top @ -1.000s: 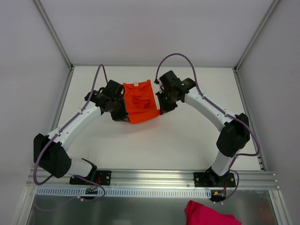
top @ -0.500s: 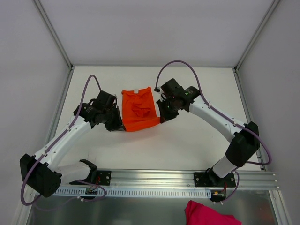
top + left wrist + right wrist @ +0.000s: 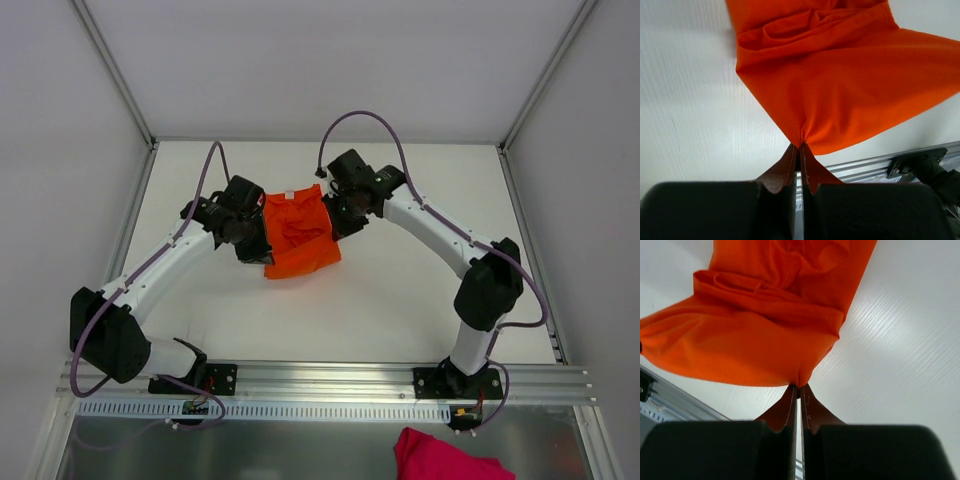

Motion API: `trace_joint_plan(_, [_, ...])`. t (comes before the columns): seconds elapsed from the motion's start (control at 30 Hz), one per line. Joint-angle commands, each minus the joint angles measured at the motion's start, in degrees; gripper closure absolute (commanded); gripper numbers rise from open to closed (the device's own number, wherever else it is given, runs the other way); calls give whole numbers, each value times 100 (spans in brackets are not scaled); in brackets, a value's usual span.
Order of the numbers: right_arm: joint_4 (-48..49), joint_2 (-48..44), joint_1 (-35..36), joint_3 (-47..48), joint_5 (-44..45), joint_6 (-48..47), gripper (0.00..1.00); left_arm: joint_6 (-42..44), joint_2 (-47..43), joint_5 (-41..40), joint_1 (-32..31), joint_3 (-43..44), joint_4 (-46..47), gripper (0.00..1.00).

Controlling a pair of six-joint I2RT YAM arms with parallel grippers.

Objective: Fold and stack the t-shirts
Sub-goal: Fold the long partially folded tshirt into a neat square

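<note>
An orange t-shirt point(image 3: 298, 232) lies bunched in the middle of the white table, its white neck label at the far edge. My left gripper point(image 3: 262, 243) is shut on its left edge, and the left wrist view shows the orange t-shirt point(image 3: 840, 85) pinched at the tips of that gripper point(image 3: 800, 146). On the other side my right gripper point(image 3: 338, 222) is shut on the right edge; in the right wrist view the t-shirt point(image 3: 765, 325) hangs from the closed tips of the right gripper point(image 3: 800, 386). The near part of the cloth is lifted off the table.
A crumpled pink-red garment point(image 3: 445, 457) lies on the metal shelf in front of the arm bases. An aluminium rail point(image 3: 330, 380) runs along the near table edge. Grey walls enclose the table on three sides.
Both grippers, still holding the shirt, have moved toward the far side and closer together, carrying the near edge over the shirt. The left arm swung back right after a dip left.
</note>
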Motion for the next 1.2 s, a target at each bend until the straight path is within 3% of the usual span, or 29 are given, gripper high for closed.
trace_joint_plan(0.0, [-84, 355, -132, 803, 259, -218, 99, 257, 197, -250, 35, 595, 86, 100])
trace_joint_plan(0.27, [-225, 1076, -361, 1763, 224, -254, 99, 459, 426, -364, 175, 1035, 68, 100])
trace_joint_plan(0.93, [12, 1938, -449, 2695, 224, -315, 99, 679, 1278, -267, 641, 1317, 569, 100])
trace_joint_plan(1.17, [363, 2131, -546, 2748, 224, -350, 99, 811, 1666, -399, 747, 1967, 508, 100])
